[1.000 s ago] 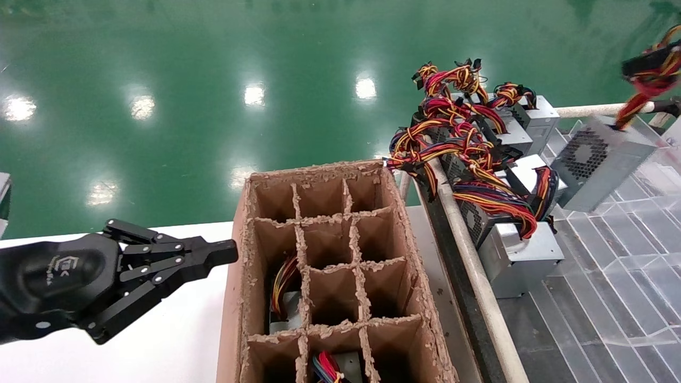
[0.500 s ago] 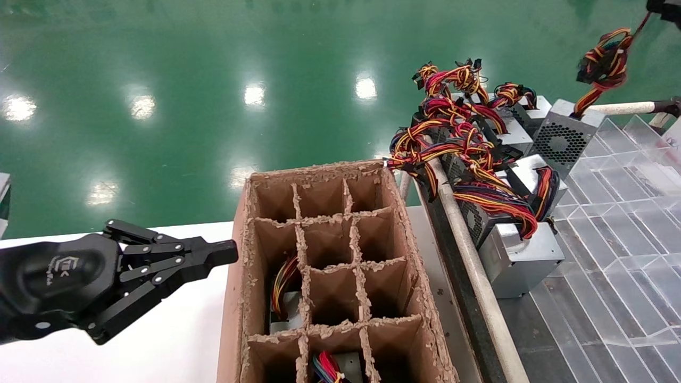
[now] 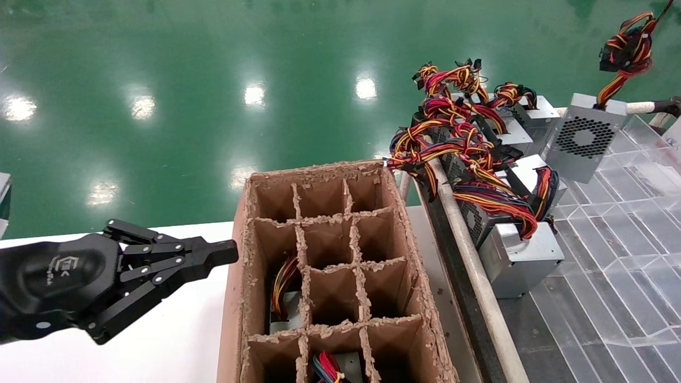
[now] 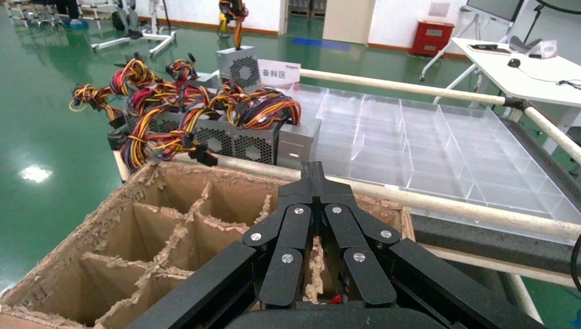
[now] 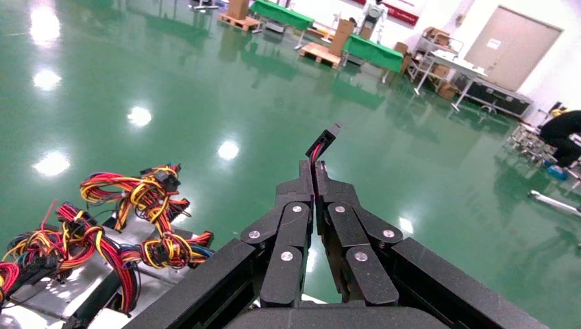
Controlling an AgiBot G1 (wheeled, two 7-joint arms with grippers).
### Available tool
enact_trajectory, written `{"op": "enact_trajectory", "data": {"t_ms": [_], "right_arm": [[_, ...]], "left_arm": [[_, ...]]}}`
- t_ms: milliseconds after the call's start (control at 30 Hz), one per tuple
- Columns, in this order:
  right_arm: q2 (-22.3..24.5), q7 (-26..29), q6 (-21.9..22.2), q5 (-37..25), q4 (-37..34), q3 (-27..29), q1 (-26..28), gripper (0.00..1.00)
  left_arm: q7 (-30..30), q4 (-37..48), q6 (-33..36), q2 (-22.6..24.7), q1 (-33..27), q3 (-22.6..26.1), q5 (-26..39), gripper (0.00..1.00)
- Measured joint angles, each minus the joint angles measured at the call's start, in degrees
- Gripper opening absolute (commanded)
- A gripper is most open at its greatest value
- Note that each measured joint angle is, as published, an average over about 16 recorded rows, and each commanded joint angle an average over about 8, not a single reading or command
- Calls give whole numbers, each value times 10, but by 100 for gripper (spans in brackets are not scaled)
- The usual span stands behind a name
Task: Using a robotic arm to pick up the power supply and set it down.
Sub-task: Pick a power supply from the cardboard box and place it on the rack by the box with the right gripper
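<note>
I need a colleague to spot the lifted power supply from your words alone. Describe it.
Look past the cardboard box to the clear tray on the right. Behind the wired pile, one power supply hangs by its wires, round vent forward, apart from the rest.

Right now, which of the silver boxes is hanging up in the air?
The power supply at the far right, its round honeycomb vent facing us. It dangles by its wire bundle, pinched in the right gripper; the other power supplies rest clustered together.
</note>
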Motion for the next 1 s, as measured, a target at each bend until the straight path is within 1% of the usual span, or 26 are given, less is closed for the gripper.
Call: {"op": "enact_trajectory", "data": {"t_ms": [300, 633, 1000], "right_arm": [[-20, -9, 6, -6, -17, -5, 6, 0], [-44, -16, 36, 0, -30, 0, 1, 0], [-51, -23, 67, 11, -36, 8, -5, 0]], "left_arm": [[0, 0, 0, 0, 0, 0, 0, 0], [0, 0, 0, 0, 0, 0, 0, 0], [0, 0, 0, 0, 0, 0, 0, 0]]}}
